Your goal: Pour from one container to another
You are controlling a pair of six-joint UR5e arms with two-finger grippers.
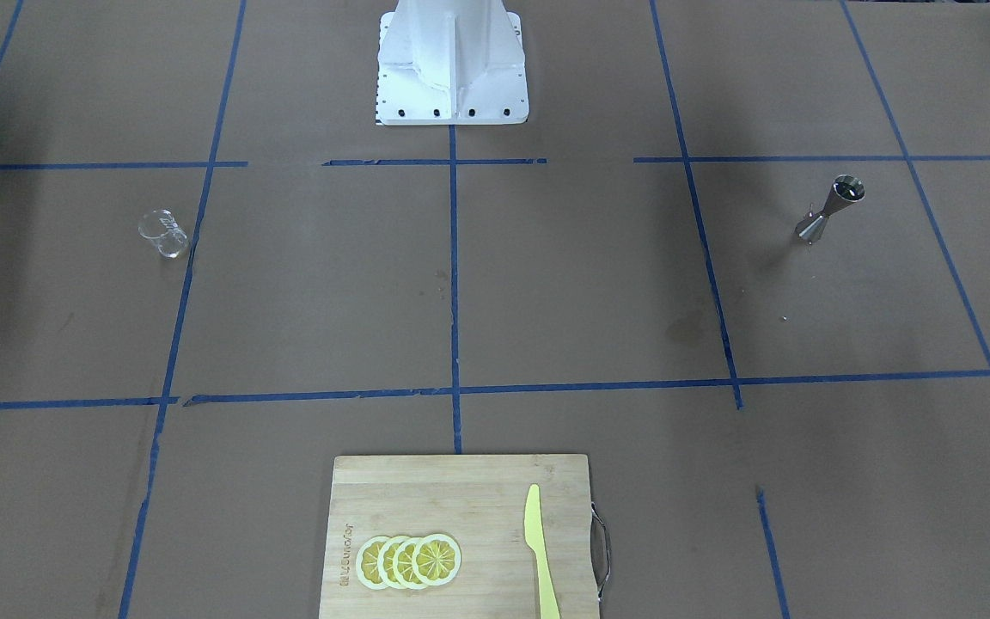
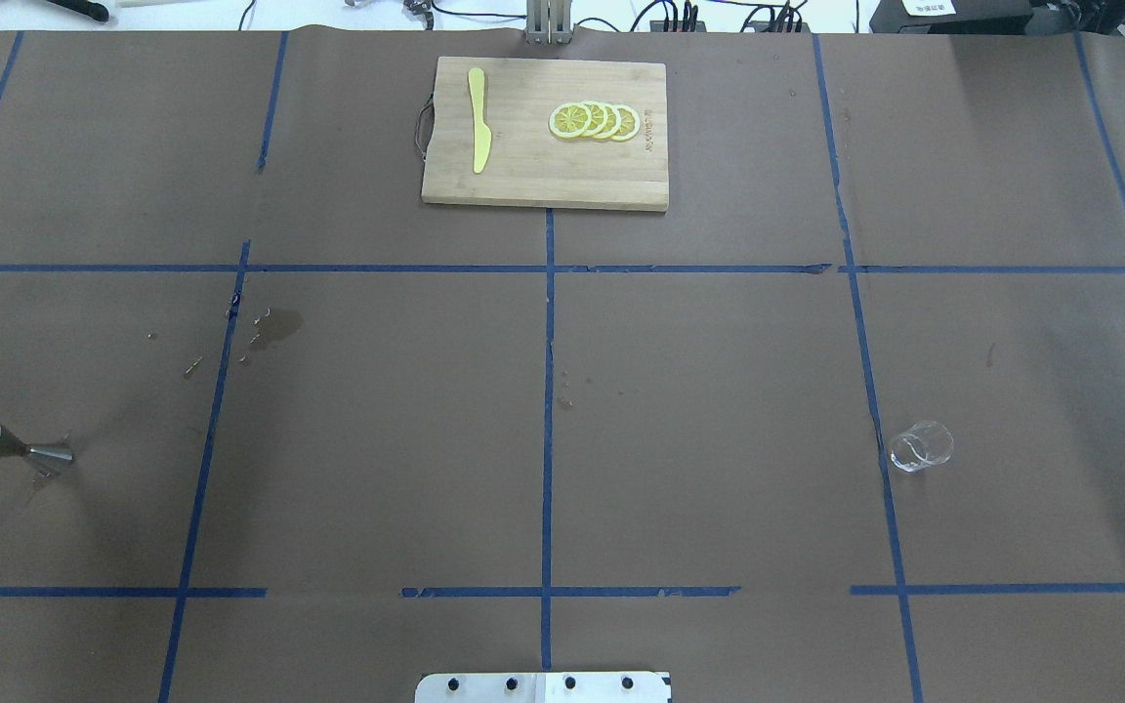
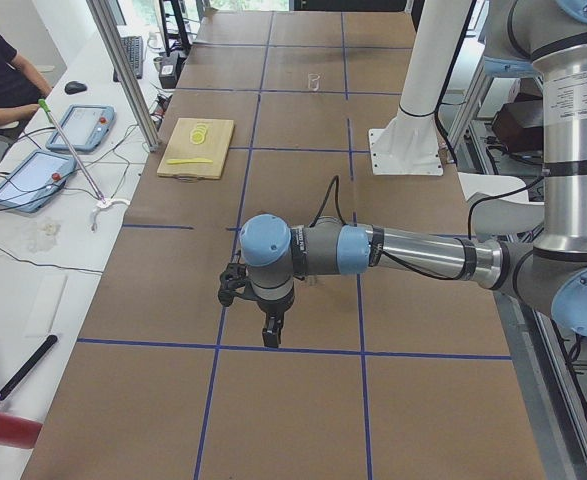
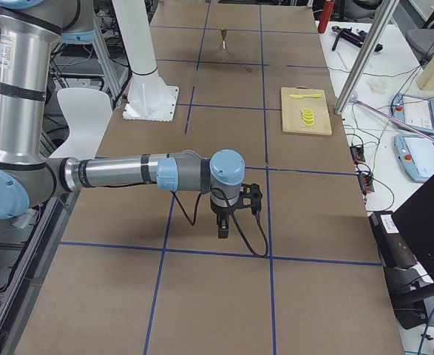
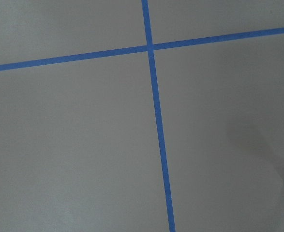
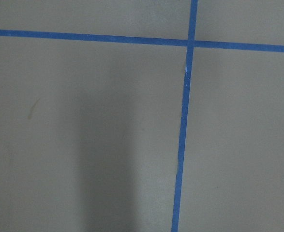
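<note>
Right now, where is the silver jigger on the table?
In the overhead view the jigger stands upright at the far left, on the robot's left side. It is left of a blue tape line and far across from the glass cup.

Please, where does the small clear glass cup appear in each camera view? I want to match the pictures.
Exterior front-facing: the glass cup stands mid-left, just left of a blue tape line.
Overhead exterior: cup at lower right.
Exterior left: cup far away, top centre.
Exterior right: I cannot find it.
Both wrist views: not in them.
Shared landmark: the cutting board with lemon slices.
</note>
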